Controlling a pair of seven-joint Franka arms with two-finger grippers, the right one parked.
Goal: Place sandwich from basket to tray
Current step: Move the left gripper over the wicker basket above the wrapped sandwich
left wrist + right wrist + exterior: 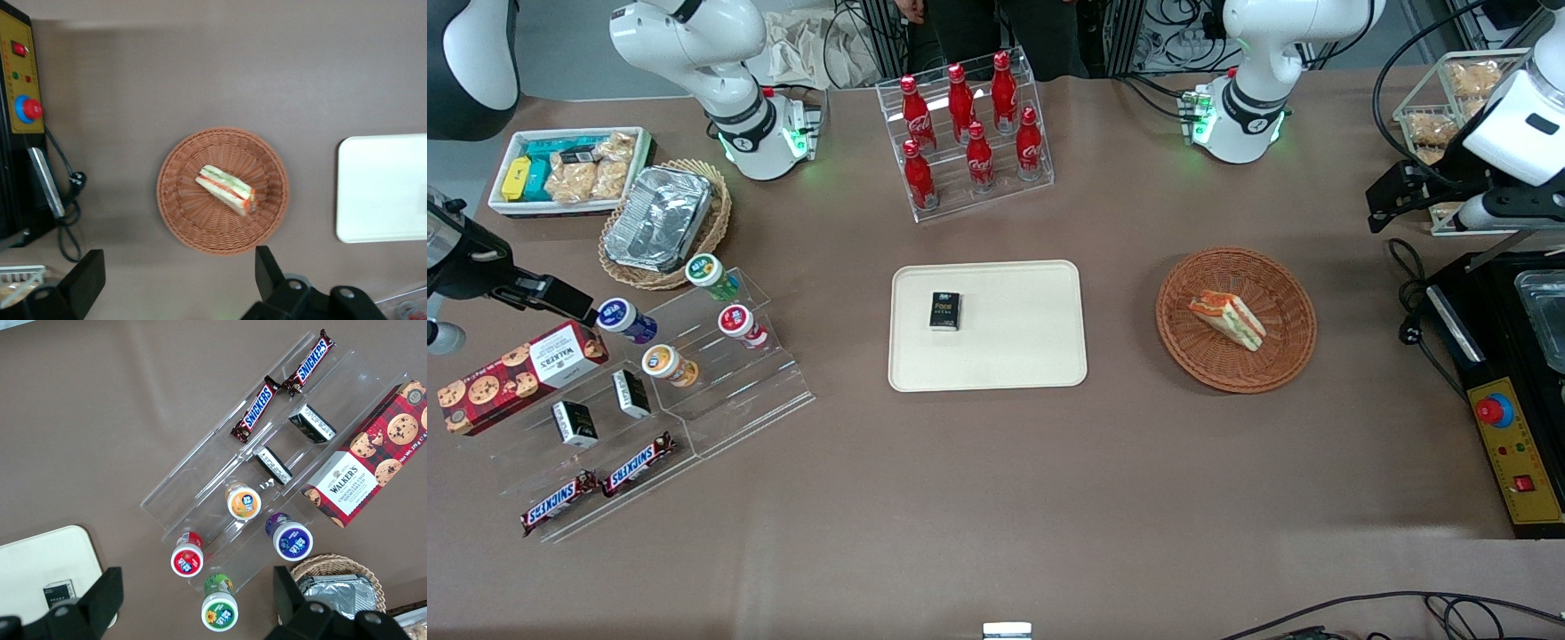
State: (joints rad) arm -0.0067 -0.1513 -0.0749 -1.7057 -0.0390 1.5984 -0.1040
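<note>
The sandwich lies in the round reddish-brown basket, toward the working arm's end of the table. It also shows in the left wrist view, in the basket. The cream tray lies flat mid-table beside the basket, with a small black box on it; part of the tray shows in the left wrist view. My left gripper hangs high above the table, off beside the basket at the working arm's end. It is open and empty in the left wrist view, its fingers wide apart.
A black control box with a red button sits at the table's end near the basket. A rack of red cola bottles stands farther from the camera than the tray. A clear stand of snacks lies toward the parked arm's end.
</note>
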